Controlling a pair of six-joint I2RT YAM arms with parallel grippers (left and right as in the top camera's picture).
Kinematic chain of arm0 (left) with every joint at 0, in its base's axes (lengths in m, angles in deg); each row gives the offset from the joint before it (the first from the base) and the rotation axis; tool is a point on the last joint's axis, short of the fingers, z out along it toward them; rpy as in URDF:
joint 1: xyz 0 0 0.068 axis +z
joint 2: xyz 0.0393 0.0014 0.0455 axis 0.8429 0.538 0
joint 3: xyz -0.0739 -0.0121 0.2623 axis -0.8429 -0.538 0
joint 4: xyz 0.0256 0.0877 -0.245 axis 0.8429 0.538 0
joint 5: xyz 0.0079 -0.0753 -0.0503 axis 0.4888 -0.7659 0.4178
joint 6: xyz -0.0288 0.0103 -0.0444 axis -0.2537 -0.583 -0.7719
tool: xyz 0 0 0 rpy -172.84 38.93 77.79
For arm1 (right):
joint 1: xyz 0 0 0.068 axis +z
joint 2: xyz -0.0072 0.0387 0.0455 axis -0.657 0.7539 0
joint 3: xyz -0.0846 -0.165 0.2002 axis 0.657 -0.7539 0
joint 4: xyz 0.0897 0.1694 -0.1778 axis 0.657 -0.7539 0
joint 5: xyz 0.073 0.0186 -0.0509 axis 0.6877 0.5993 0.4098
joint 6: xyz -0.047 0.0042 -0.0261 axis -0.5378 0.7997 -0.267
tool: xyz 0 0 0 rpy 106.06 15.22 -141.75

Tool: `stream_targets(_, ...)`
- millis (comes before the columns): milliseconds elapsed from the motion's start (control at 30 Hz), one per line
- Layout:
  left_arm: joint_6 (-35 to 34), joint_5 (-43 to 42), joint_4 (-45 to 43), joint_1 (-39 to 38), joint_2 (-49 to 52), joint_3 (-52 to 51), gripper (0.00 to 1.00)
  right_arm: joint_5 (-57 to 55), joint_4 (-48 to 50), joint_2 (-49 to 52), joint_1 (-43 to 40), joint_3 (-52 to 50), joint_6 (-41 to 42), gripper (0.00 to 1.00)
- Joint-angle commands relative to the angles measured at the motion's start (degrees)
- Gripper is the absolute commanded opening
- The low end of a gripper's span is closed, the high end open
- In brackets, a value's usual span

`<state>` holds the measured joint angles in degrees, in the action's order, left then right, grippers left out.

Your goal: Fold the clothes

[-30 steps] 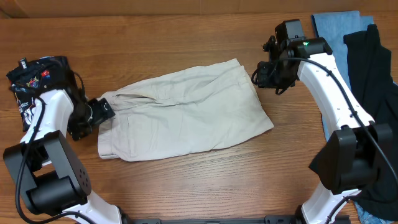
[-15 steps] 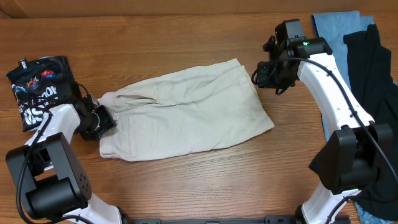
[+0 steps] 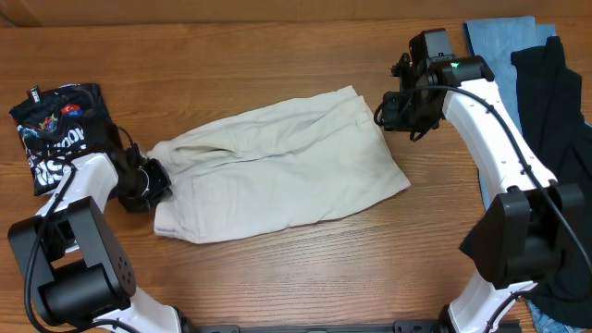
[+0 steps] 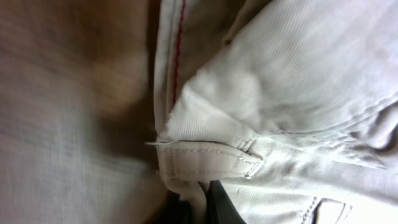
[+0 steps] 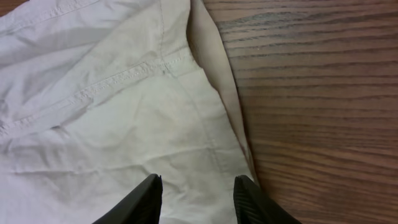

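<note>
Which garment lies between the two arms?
The beige shorts, spread centrally; the blue garment and plain black garment are piled at the right edge, the printed black one at the far left.

The shorts (image 3: 277,166) lay spread mid-table (image 3: 277,287), the left gripper (image 3: 153,178) at their left end, the right gripper (image 3: 387,113) over their far right corner. A folded garment (image 3: 51,129) sat far left; at the right edge an upper garment (image 3: 555,102) overlapped a lower garment (image 3: 495,37)
</note>
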<state>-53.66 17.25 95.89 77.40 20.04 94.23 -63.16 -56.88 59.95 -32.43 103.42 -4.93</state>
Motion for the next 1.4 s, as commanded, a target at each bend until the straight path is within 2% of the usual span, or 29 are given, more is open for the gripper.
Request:
stream_targets(0, -0.1, 0.4, 4.5, 1.2, -0.8, 3.3, 0.04, -0.3, 0.2, 0.2, -0.2, -0.1, -0.4, 0.41)
stream_targets(267, 1.2, 10.6, 16.9, 6.1, -5.2, 16.7, 0.04, 1.1, 0.1, 0.2, -0.2, -0.1, -0.4, 0.41)
stream_targets(433, 2.2, 11.6, 23.5, 8.3, -5.3, 24.1, 0.04, 18.5, 0.6, 0.2, 2.1, -0.1, -8.5, 0.41)
stream_targets(567, 2.2, 11.6, 24.5, 7.7, -5.3, 25.5, 0.04, 26.6, 3.7, 0.3, 7.6, -0.1, -8.5, 0.41)
stream_targets(700, 2.2, 11.6, 26.0, 7.1, -5.3, 25.5, 0.04, 25.3, 7.3, 1.4, 14.6, -0.1, -3.6, 0.41)
stream_targets(800, 2.2, 12.2, 28.3, 6.7, -5.3, 25.2, 0.04, 18.6, 8.1, 2.2, 18.3, -0.1, -0.9, 0.41)
stream_targets(933, 1.0, 15.3, 29.2, 6.7, -5.3, 23.6, 0.05, 17.0, 7.8, 2.3, 19.8, -0.1, -1.0, 0.41)
stream_targets(1133, -1.7, 15.7, 27.4, 6.6, -5.3, 19.1, 0.07, 15.9, 4.9, 2.3, 19.6, -0.1, -2.9, 0.41)
stream_targets(1167, -1.8, 15.7, 26.9, 6.6, -5.3, 18.0, 0.11, 14.4, 4.3, 2.4, 19.6, -0.1, -2.9, 0.41)
stream_targets(1200, -1.7, 15.7, 26.4, 6.6, -5.3, 17.2, 0.20, 12.5, 3.7, 2.4, 19.6, -0.1, -2.9, 0.41)
stream_targets(1233, -1.8, 16.1, 25.9, 6.7, -5.2, 16.3, 0.34, 10.6, 3.3, 2.6, 19.5, -0.1, -2.9, 0.41)
stream_targets(1300, -1.8, 17.4, 25.0, 6.6, -5.2, 15.1, 0.50, 8.9, 2.7, 3.2, 19.3, -0.1, -2.9, 0.44)
stream_targets(1367, -2.2, 17.8, 24.3, 6.6, -5.2, 14.7, 0.59, 8.9, 2.1, 4.1, 18.9, -0.1, -2.9, 0.44)
